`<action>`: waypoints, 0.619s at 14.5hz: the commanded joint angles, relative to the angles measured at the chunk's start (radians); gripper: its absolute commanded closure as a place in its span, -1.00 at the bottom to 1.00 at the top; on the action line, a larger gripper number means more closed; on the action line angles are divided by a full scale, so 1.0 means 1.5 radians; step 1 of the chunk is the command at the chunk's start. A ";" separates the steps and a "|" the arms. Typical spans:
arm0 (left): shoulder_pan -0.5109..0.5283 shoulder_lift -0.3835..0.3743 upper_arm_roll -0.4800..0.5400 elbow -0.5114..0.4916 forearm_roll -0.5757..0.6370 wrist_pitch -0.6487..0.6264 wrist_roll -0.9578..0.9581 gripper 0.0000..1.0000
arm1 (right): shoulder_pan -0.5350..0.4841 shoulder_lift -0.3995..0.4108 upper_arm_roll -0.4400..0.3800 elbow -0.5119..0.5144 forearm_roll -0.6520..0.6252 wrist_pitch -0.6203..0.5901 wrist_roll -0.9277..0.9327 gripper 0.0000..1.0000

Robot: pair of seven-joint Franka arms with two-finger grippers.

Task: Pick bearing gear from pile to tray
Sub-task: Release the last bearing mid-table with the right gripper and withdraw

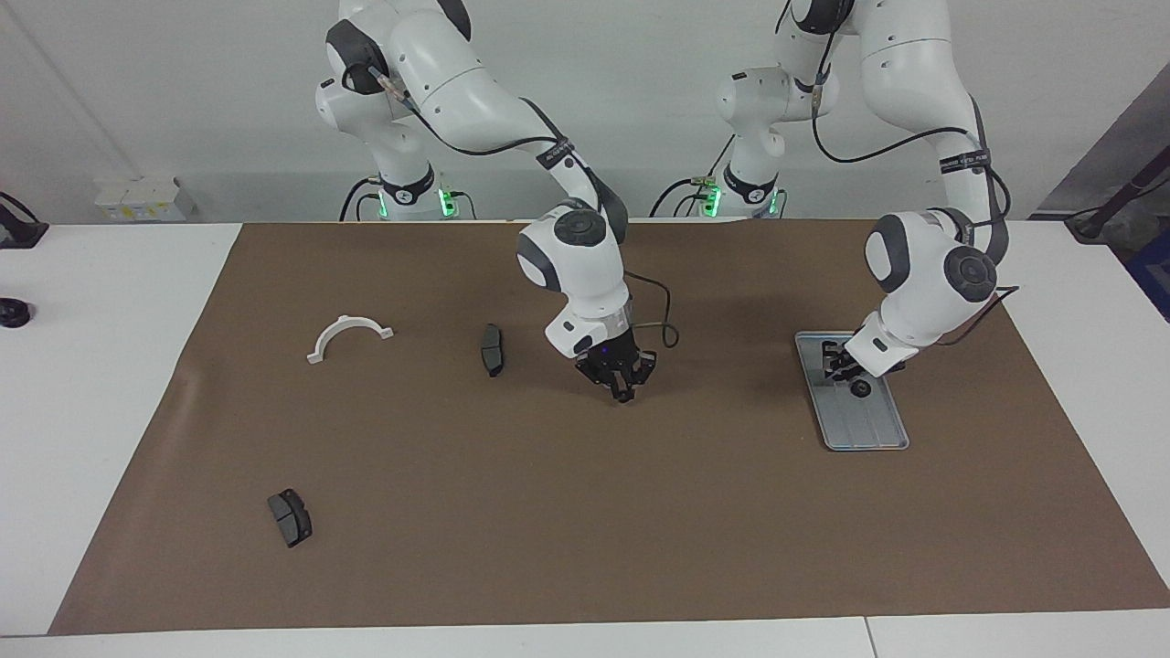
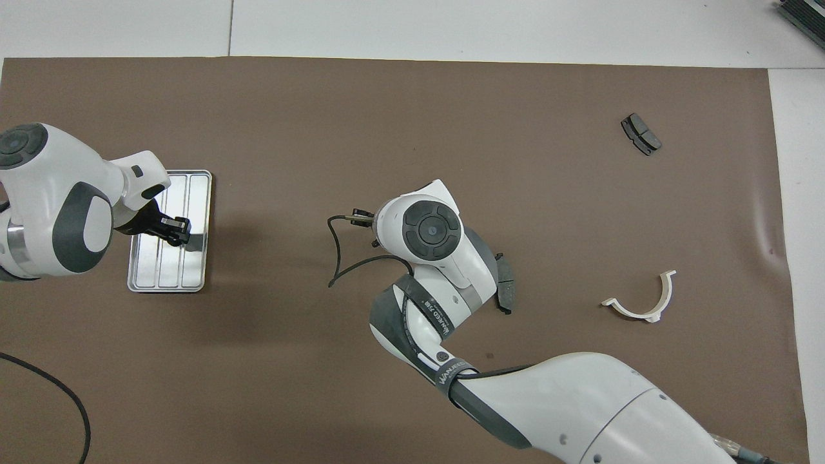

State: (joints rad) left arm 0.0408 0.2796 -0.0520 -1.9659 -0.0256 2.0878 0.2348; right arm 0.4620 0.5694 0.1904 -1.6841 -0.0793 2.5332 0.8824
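The silver tray (image 1: 868, 431) lies on the brown mat toward the left arm's end; it also shows in the overhead view (image 2: 195, 187). My left gripper (image 1: 848, 370) is low over the tray's middle, seen from above. A tiny black round gear (image 1: 860, 388) sits at its tip, on or just above the tray floor; I cannot tell whether it is held. My right gripper (image 1: 623, 391) points down close to the mat near the table's middle, beside a dark brake pad (image 1: 492, 349). In the overhead view its own wrist hides it. No other gear shows.
A white half-ring bracket (image 1: 349, 336) (image 2: 641, 303) lies toward the right arm's end. A second brake pad (image 1: 290, 517) (image 2: 641, 134) lies farther from the robots at that end. The first pad (image 2: 506, 287) is partly under the right arm. A cable (image 2: 335, 258) loops off the right wrist.
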 commanded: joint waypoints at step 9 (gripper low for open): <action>-0.012 -0.052 0.002 -0.013 -0.012 0.007 0.006 -1.00 | -0.159 -0.161 -0.031 0.008 -0.078 -0.146 -0.105 -1.00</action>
State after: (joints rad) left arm 0.0387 0.2162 -0.0546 -1.9994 -0.0263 2.0916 0.2397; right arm 0.3037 0.3811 0.1308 -1.6477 -0.1534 2.3625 0.8129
